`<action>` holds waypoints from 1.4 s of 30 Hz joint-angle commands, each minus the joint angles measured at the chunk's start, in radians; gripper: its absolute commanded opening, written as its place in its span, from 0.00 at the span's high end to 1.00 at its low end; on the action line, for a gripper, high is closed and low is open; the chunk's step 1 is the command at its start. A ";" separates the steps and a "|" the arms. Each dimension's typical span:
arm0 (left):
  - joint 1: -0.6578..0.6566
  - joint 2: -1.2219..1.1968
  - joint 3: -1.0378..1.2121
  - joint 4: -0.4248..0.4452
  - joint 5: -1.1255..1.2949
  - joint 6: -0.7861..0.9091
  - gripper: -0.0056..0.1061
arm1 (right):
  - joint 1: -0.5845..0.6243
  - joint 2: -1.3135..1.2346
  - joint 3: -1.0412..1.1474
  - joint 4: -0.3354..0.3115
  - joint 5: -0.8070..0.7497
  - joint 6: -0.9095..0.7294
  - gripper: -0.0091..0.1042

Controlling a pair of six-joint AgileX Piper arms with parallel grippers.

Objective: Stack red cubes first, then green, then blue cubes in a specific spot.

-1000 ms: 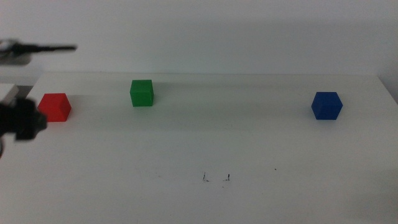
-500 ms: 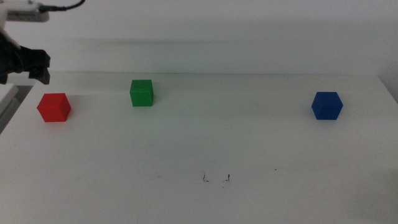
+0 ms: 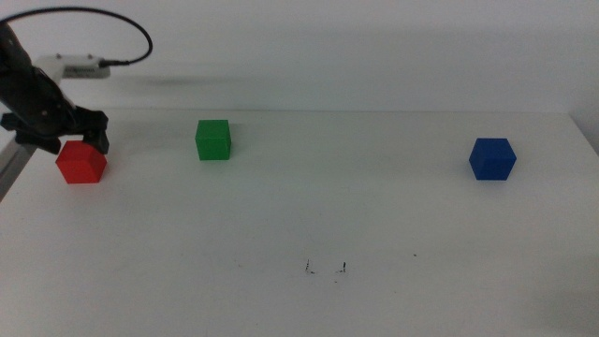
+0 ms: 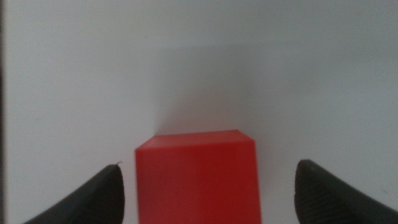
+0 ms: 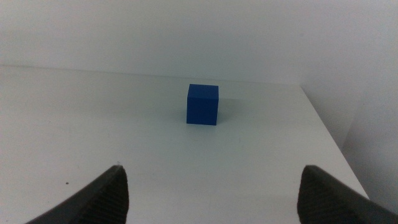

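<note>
The red cube [image 3: 81, 163] sits at the table's far left. My left gripper [image 3: 62, 142] is open just above and behind it. In the left wrist view the cube [image 4: 196, 180] lies between the two jaws with a gap on each side. The green cube [image 3: 212, 139] stands to the right of the red one. The blue cube [image 3: 491, 158] stands at the far right. The spot's two black ticks [image 3: 325, 268] are at the front centre, bare. My right gripper [image 5: 211, 186] is open and empty, out of the middle view, facing the blue cube [image 5: 203, 104] from a distance.
A lone black speck [image 3: 416, 254] lies right of the ticks. The table's left edge [image 3: 11, 168] runs close beside the red cube. A black cable [image 3: 131, 33] loops above the left arm. The right table edge [image 5: 326, 130] shows past the blue cube.
My left gripper has swung in from the picture's left edge and come down over the red cube. The cubes have not moved.
</note>
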 commanded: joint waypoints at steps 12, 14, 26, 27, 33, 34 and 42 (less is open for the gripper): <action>0.002 0.053 -0.014 -0.030 -0.032 0.017 0.60 | -0.003 -0.004 0.003 -0.011 -0.008 -0.005 0.10; 0.002 0.019 -0.011 -0.068 0.027 0.015 0.76 | -0.003 -0.004 0.003 -0.011 -0.008 -0.005 0.10; -0.623 -0.588 0.723 0.422 -0.288 -1.067 0.97 | -0.003 -0.004 0.003 -0.011 -0.008 -0.005 0.10; -0.712 -0.589 0.726 0.515 -0.263 -1.157 0.97 | -0.003 -0.004 0.003 -0.011 -0.008 -0.005 0.10; -1.043 -0.472 0.619 0.737 -0.078 -1.541 0.97 | -0.003 -0.004 0.003 -0.011 -0.008 -0.005 0.10; -1.070 -0.437 0.578 0.737 -0.043 -1.548 0.97 | -0.003 -0.004 0.003 -0.011 -0.008 -0.005 0.10; -1.101 -0.263 0.421 0.629 -0.095 -1.553 0.97 | -0.003 -0.004 0.003 -0.011 -0.008 -0.005 0.10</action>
